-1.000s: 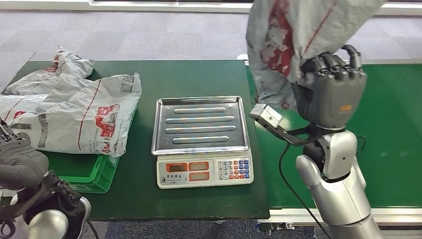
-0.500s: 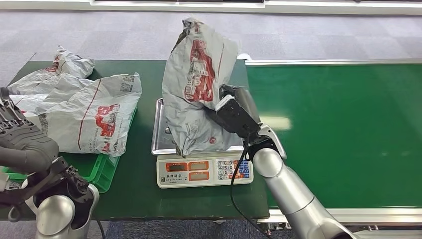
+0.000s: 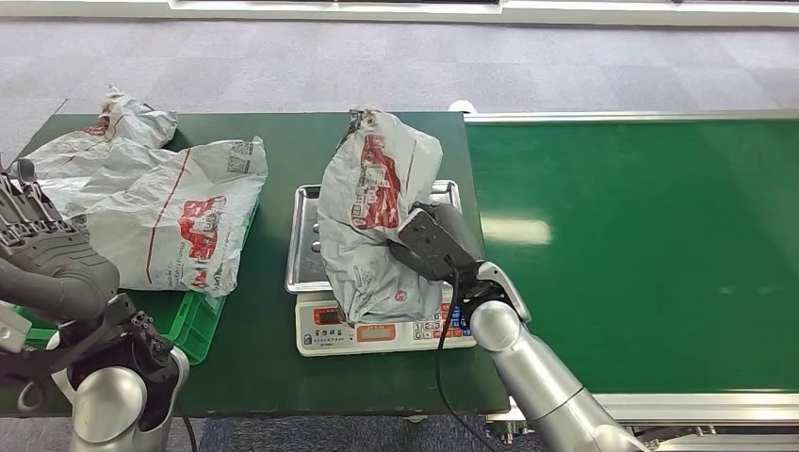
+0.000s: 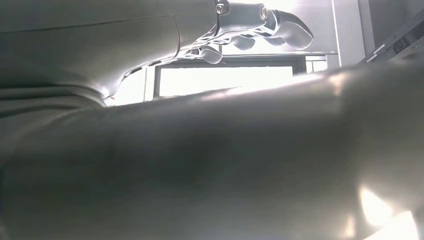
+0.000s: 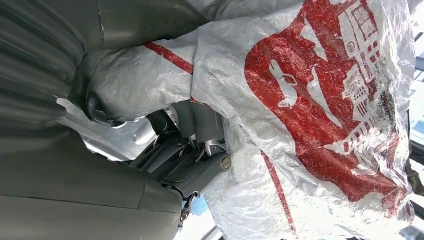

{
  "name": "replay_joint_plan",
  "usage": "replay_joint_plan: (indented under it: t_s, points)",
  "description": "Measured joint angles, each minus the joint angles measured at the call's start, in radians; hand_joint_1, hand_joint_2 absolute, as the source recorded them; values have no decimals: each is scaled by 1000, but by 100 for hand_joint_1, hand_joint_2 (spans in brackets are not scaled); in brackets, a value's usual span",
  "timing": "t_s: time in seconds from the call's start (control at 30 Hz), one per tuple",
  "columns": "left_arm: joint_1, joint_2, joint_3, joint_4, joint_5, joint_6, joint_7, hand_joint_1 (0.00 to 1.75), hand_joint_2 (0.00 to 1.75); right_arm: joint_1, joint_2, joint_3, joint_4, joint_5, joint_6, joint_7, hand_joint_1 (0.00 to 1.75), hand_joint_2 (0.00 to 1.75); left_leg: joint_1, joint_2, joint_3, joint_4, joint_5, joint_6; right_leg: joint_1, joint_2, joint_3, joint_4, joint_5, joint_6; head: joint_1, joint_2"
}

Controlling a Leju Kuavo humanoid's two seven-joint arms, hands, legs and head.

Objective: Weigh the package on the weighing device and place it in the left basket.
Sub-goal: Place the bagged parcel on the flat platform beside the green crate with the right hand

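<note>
In the head view the package [image 3: 372, 212], a crumpled grey mailer bag with red print, now sits lower than half a second ago: its bottom rests on the steel tray of the weighing device [image 3: 382, 315] and hangs over the front, covering part of the display panel. The right hand [image 3: 429, 240] still grips its side. The left hand [image 3: 42, 254] has risen slightly at the near left of the green worktop [image 3: 283, 151]; it is wide open. Two more grey mailer bags [image 3: 155, 212] lie on the green basket [image 3: 184, 330]. The writing on the bags and scale is too small to read.

In the left wrist view a blurred grey surface fills most of the picture, with the hand's fingers and a bright window at the top.

In the right wrist view the right hand's fingers [image 5: 197, 122] press into the package [image 5: 310, 100], whose red print shows drawn figures; no letters are legible.
</note>
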Motion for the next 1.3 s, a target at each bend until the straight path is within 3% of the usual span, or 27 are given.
replay_joint_plan:
  t_s: [0.03, 0.17, 0.43, 0.67, 0.8, 1.13, 1.3]
  points:
    - [0, 0, 0, 0, 0, 0, 0, 0, 0, 0, 0, 0, 4, 1, 0, 1, 175, 175, 0, 0, 0, 0, 0, 0, 0, 0, 0, 0, 0, 0, 0, 0]
    - [0, -2, 0, 0, -11, -4, 8, 0, 0, 0, 0, 0, 15, 33, -15, 21, 0, 175, 0, 0, 0, 0, 0, 0, 0, 0, 0, 0, 0, 0, 0, 0]
    - [3, -16, 0, -3, -53, -19, 31, 0, 0, -1, 0, -6, 34, 183, -80, 60, 0, 175, 0, 0, 0, 0, 0, 0, 0, 0, 0, 0, 0, 0, 0, 0]
    - [3, -24, 0, -5, -61, -19, 31, 0, 0, -1, 0, -8, 37, 202, -93, 60, 0, 175, 0, 0, 0, 0, 0, 0, 0, 0, 0, 0, 0, 0, 0, 0]
    - [3, -26, 0, -5, -62, -19, 31, 0, 0, -1, 0, -8, 37, 203, -94, 60, 0, 0, 0, 0, 0, 0, 0, 0, 0, 0, 0, 0, 0, 0, 0, 0]
    - [8, -32, 1, -7, -100, -19, 24, 0, 0, -1, 0, -14, 36, 331, -92, 88, 0, 0, 0, 0, 0, 0, 0, 0, 0, 0, 0, 0, 0, 0, 0, 0]
    - [29, -35, 3, -24, -131, -25, 25, 0, 0, 35, 0, -18, -66, 409, -223, 46, 0, 0, 0, 0, -1, 0, 0, 0, 0, 0, -1, 0, 0, 0, 0, 0]
